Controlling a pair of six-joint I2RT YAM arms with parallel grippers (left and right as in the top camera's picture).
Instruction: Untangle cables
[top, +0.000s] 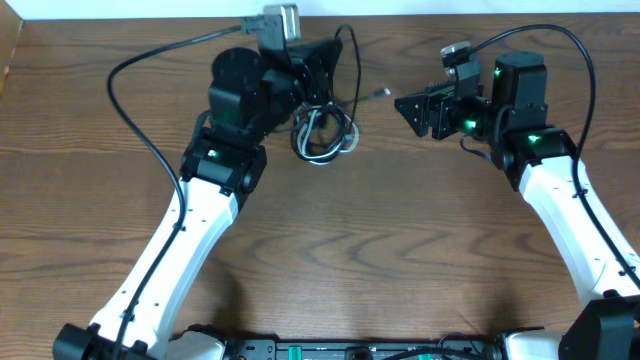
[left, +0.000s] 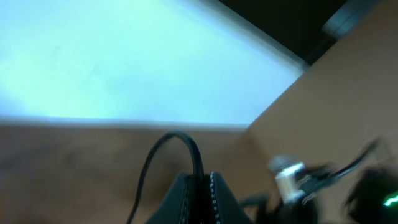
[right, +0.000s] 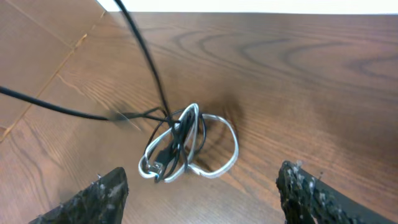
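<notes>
A tangle of a white cable (top: 325, 148) and a thin black cable (top: 352, 70) hangs from my left gripper over the wooden table (top: 350, 250) between the arms. In the right wrist view the white loops (right: 214, 165) and black strands (right: 177, 140) are wound together. My left gripper (top: 318, 62) is high above the table, shut on a black cable that arches up out of its fingers (left: 180, 140); the fingertips (left: 202, 190) are pressed together. My right gripper (top: 408, 105) is open and empty, to the right of the tangle, its fingers (right: 205, 193) spread wide and apart from it.
A small plug end (top: 381, 93) of the black cable is between the two grippers. Thick black arm cords (top: 130, 110) (top: 560, 40) arc over the table at the left and right. The table's far edge (top: 400, 16) meets a white wall.
</notes>
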